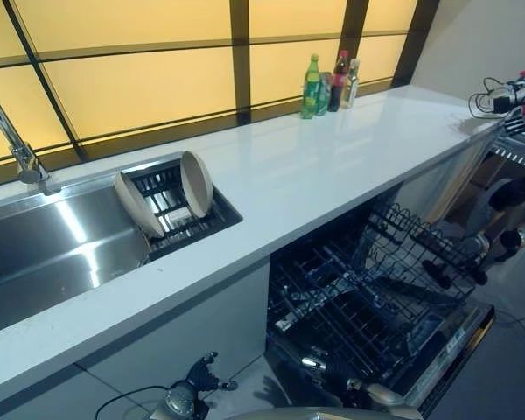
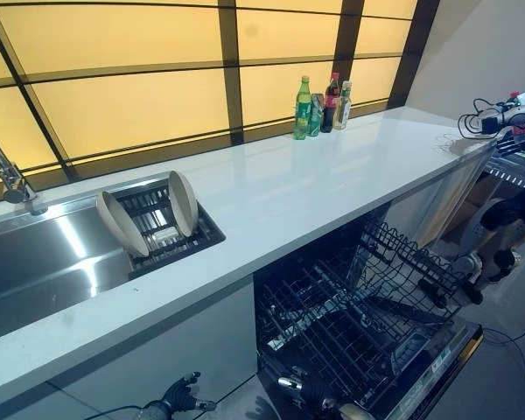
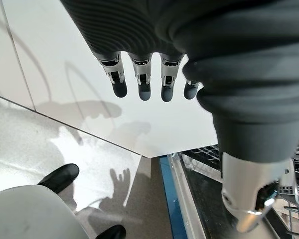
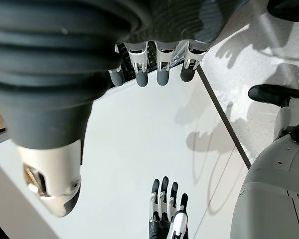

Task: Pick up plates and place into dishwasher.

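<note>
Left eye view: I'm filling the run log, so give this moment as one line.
two beige round plates upright in sink rack | dishwasher rack pulled out | left hand open, low | right hand open, low

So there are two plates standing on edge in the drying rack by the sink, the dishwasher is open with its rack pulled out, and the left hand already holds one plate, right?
Not quite. Both plates stand in the drying rack and the dishwasher rack is out, but the left hand holds nothing: the left wrist view shows its fingers straight, hanging low by the cabinet front.
</note>
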`<state>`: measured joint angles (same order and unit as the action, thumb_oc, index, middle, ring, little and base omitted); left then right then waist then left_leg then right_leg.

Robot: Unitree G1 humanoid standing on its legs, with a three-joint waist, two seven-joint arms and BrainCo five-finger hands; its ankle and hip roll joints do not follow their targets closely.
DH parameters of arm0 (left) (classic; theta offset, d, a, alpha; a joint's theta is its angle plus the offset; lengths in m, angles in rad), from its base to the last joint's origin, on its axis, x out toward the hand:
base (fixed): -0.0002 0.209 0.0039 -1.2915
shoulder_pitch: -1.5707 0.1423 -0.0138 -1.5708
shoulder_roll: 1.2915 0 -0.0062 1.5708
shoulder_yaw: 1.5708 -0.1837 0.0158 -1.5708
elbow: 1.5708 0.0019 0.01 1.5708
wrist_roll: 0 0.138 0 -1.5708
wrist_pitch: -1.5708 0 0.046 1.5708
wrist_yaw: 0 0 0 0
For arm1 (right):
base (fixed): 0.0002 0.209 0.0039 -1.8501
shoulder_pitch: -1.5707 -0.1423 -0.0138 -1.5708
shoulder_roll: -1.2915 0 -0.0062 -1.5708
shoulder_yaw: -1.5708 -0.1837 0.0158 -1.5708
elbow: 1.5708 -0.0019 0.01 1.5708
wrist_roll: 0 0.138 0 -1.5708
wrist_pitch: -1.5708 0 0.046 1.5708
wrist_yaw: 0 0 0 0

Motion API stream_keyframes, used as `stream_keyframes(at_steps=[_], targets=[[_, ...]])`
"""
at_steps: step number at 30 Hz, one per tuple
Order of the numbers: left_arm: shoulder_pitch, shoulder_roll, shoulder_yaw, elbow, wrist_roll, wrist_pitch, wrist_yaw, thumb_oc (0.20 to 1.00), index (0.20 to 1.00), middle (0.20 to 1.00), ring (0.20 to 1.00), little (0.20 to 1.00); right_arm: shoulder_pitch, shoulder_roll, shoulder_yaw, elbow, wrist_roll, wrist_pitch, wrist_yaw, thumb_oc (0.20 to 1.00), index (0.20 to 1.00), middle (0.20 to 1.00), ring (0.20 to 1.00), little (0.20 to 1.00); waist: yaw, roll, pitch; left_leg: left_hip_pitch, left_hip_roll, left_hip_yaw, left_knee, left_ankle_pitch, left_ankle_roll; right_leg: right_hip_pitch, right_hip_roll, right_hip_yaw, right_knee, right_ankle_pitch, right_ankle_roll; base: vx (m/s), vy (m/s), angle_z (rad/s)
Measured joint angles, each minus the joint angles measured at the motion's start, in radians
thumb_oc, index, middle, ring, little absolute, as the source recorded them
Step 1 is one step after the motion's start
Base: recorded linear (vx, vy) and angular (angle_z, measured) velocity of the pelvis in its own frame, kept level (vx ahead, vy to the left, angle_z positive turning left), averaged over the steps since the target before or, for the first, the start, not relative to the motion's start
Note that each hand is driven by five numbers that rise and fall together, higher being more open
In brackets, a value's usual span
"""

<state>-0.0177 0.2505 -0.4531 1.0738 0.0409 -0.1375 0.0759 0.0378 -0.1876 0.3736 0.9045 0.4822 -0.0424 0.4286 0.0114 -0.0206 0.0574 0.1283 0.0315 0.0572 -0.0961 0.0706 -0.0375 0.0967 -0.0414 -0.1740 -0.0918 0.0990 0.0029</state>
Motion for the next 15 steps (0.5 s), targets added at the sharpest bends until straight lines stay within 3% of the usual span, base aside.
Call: stream_keyframes(at_steps=[9, 11, 15], targets=[[0.025, 0.006, 0.004, -0.063, -0.120, -0.077, -0.085, 1.000, 1.000, 1.000, 1.000, 1.000, 0.007, 0.004, -0.001, -0.038, 0.000, -0.033, -0.047, 1.000, 1.000, 1.000, 1.000, 1.000, 0.000, 0.005, 0.003, 0.000, 0.001, 0.000, 0.000, 0.001, -0.001, 0.000, 0.001, 0.000, -0.002, 0.002, 0.003, 0.00, 0.000, 0.00], [0.048, 0.009, 0.017, -0.143, -0.197, -0.094, -0.147, 1.000, 1.000, 1.000, 1.000, 1.000, 0.010, 0.003, -0.001, -0.062, 0.000, -0.032, -0.060, 1.000, 1.000, 1.000, 1.000, 1.000, 0.001, 0.009, 0.006, 0.001, 0.001, 0.000, 0.000, 0.001, -0.001, 0.001, 0.001, 0.000, -0.002, 0.002, 0.003, 0.00, 0.000, 0.00], [0.072, 0.034, 0.041, -0.340, -0.391, -0.103, -0.413, 1.000, 1.000, 1.000, 1.000, 1.000, 0.026, -0.012, -0.004, -0.162, 0.000, -0.029, -0.086, 1.000, 1.000, 1.000, 1.000, 1.000, 0.000, 0.027, 0.016, 0.001, 0.001, 0.000, 0.000, 0.002, 0.000, 0.002, 0.001, 0.000, -0.003, 0.002, 0.003, -0.02, 0.046, 0.00]])
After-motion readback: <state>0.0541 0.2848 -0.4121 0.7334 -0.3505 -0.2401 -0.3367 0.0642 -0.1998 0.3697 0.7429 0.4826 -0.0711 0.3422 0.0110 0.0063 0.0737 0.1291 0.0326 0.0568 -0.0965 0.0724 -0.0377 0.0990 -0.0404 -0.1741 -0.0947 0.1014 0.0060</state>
